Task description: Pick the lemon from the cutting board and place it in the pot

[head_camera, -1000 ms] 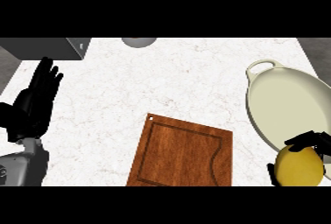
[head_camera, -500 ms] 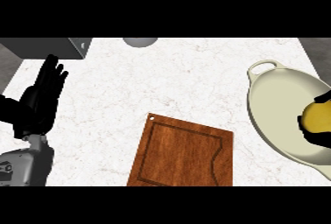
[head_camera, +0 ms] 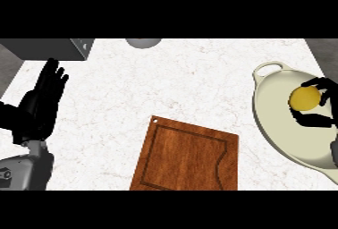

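One lemon (head_camera: 303, 98) in right hand (head_camera: 315, 120) over pot (head_camera: 277, 117)

Bright yellow lemon (head_camera: 303, 98), set off against the pale cream pot (head_camera: 280, 123), whose inner wall shades slightly darker. Left hand (head_camera: 40, 105) is black, right hand (head_camera: 314, 120) black too, and the left forearm (head_camera: 23, 172) is grey. Cutting board (head_camera: 188, 156) shows warm reddish-brown wood grain with a darker groove line. Counter (head_camera: 165, 85) is white, marbled with faint veins. Dark grey box (head_camera: 46, 48) in the corner.

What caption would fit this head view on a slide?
Right hand holds the lemon over the pot, away from the cutting board; left hand rests open at left.
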Tool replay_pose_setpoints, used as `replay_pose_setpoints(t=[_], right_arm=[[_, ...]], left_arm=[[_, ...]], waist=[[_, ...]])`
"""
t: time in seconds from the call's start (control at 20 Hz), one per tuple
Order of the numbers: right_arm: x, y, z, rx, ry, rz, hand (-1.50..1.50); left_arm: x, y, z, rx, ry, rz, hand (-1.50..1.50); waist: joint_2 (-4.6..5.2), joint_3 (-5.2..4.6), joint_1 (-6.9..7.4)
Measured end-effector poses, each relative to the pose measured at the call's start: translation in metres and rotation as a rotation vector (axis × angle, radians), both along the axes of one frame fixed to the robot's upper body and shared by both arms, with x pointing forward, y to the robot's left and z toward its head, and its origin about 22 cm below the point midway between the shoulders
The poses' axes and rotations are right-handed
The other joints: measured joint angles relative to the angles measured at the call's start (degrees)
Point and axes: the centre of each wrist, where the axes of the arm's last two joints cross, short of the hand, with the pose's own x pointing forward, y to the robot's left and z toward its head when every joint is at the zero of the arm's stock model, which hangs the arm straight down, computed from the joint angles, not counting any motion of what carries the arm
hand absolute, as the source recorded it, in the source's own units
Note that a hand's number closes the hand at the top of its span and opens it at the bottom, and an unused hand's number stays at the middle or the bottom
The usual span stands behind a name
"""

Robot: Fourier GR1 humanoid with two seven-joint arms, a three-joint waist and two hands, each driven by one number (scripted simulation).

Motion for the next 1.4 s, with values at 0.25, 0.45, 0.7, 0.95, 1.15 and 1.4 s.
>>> replay_pose_setpoints(t=[0.25,0.45,0.7,0.95,1.15,1.4], right_arm=[[0.020,0.000,-0.020,0.139,0.102,0.087,-1.50],[0.029,-0.004,-0.024,0.301,0.086,0.176,-1.50],[0.029,-0.019,-0.025,0.530,-0.014,0.219,-1.50],[0.023,-0.056,-0.013,0.684,-0.078,0.213,-1.50],[0.004,-0.100,-0.001,0.743,-0.092,0.205,-1.50],[-0.025,-0.142,0.006,0.770,-0.097,0.197,-1.50]], left_arm=[[0.001,-0.002,0.001,0.000,-0.006,-0.001,0.00],[0.005,-0.004,0.000,0.001,-0.005,0.004,0.00],[0.000,-0.002,-0.001,0.000,-0.001,0.010,0.00],[-0.003,0.004,-0.002,0.000,-0.003,0.012,0.00],[-0.004,0.003,0.001,-0.004,-0.002,0.015,0.00],[0.000,0.000,0.001,-0.001,-0.004,0.008,0.00]], waist=[[0.05,0.02,0.10],[0.06,0.05,-0.05],[-0.11,0.04,-0.35],[-0.13,0.01,-0.51],[-0.13,0.00,-0.57],[0.05,0.05,-0.26]])
